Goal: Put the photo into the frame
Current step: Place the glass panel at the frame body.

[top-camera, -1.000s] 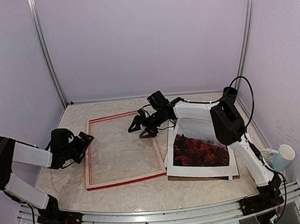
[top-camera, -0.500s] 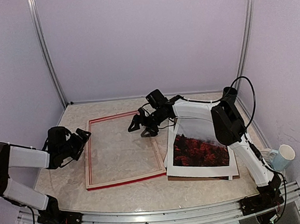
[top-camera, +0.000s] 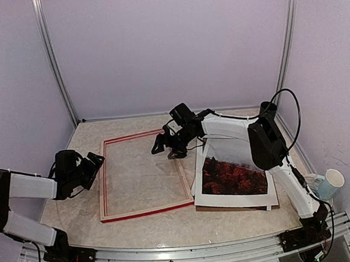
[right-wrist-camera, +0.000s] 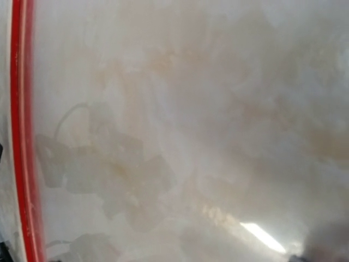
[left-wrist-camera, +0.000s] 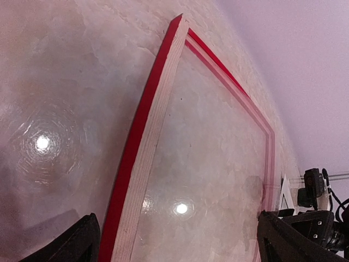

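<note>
The frame [top-camera: 145,212] lies flat on the table [top-camera: 170,228], and only table surface shows inside its opening. The photo [top-camera: 233,178] lies just right of the frame, on a brown panel [top-camera: 229,208], outside the opening. The left hand [top-camera: 92,166] sits just left of the frame's left rail, its fingers [left-wrist-camera: 82,243] spread wide and released, grasping nothing. The right hand [top-camera: 165,149] is over the frame's far right corner and appears released. A white cup [top-camera: 332,183] stands well right of the frame; its contents cannot be seen.
</note>
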{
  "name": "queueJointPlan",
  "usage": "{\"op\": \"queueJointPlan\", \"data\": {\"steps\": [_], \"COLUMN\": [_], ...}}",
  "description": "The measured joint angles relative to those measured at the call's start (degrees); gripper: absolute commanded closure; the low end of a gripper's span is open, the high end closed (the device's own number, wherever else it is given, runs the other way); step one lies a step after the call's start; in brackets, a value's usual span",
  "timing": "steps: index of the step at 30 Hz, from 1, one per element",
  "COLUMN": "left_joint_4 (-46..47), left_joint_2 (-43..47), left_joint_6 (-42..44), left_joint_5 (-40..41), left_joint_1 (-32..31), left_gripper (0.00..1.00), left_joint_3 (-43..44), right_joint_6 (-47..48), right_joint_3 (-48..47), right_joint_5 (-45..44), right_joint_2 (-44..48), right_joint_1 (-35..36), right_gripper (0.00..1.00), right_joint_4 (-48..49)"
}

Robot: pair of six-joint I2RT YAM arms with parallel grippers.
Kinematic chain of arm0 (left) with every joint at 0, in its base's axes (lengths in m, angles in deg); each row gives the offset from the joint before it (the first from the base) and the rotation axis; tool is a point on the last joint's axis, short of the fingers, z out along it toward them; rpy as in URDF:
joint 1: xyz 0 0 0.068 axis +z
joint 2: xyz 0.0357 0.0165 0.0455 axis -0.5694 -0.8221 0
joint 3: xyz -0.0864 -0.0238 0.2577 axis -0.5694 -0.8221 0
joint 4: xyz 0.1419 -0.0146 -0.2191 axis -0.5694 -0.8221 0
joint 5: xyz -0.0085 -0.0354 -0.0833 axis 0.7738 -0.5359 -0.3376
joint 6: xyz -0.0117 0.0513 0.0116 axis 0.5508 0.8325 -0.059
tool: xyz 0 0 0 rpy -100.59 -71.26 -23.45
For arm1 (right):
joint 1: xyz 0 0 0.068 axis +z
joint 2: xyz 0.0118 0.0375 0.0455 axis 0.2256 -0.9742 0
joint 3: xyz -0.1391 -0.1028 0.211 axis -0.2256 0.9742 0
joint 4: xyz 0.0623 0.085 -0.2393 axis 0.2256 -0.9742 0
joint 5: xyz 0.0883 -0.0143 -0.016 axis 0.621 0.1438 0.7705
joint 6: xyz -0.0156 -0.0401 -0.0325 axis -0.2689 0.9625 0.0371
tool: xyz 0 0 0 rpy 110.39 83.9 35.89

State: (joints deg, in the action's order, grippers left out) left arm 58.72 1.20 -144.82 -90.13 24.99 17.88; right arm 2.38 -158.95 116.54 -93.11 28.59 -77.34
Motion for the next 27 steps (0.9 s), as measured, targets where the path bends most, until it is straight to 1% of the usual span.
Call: {"op": "queueJointPlan", "data": {"steps": [9,27], "left_joint_4": [0.00,0.02], "left_joint_2": [0.35,0.66], "left_joint_6": [0.00,-0.02], "left_joint_5": [0.13,0.13], "left_joint_1": [0.00,0.00], "left_gripper": [0.01,0.01], "left_joint_3": [-0.55,-1.38], "right_joint_6": [1.44,5.01], "right_joint_3": [-2.16,-2.16], "right_joint_5": [-2.27,-7.08], "right_joint_2": [0.22,1.01], "right_joint_1": [0.70,1.18], "right_gripper": [0.09,0.08], "right_joint_4": [-2.51,-5.90]}}
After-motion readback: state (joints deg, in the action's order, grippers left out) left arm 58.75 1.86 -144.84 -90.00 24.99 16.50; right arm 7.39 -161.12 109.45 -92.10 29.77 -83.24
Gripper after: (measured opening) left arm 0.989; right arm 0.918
